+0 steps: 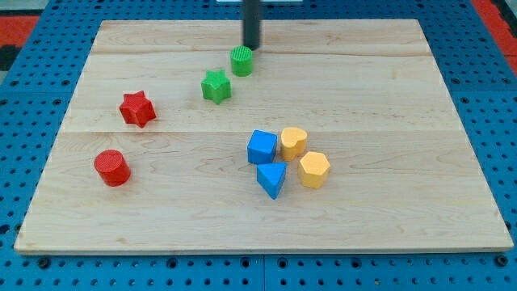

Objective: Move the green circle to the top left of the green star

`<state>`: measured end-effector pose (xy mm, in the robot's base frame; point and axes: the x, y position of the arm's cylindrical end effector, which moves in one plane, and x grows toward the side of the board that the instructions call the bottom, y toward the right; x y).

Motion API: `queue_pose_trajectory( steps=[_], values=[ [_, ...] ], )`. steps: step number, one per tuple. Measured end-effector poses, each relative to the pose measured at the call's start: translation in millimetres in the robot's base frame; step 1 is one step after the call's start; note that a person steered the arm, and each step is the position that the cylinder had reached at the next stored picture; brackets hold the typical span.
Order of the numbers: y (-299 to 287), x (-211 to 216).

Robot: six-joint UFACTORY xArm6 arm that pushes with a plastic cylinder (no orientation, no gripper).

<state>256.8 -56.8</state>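
The arm carries no gripper, only a dark rod that grasps nothing. The tip (252,47) stands at the far side of the board, just beyond and slightly right of the green circle (241,61), close to touching it.

The green circle lies just to the far right of the green star (216,86), near it but apart. The goal is the star's far left.

Risks, as judged:
- A push toward the near left would drive the circle into the star and shift the reference block.
- An off-centre contact could let the round block slip past the tip.
- The wooden board's (388,89) far edge is close; a stray sweep could run the circle toward it.

The red star (137,108) sits well to the left, outside the likely path.
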Motion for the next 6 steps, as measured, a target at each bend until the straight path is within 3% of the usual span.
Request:
queue_pose_trajectory(
  steps=[1, 2, 3, 4, 5, 6],
  values=[
    [-27.5, 42.2],
    [-32.3, 31.6],
    [-57.6, -41.7],
    [-28.2, -52.6],
    [39.0, -25.0],
    [63.9, 11.3]
  ],
)
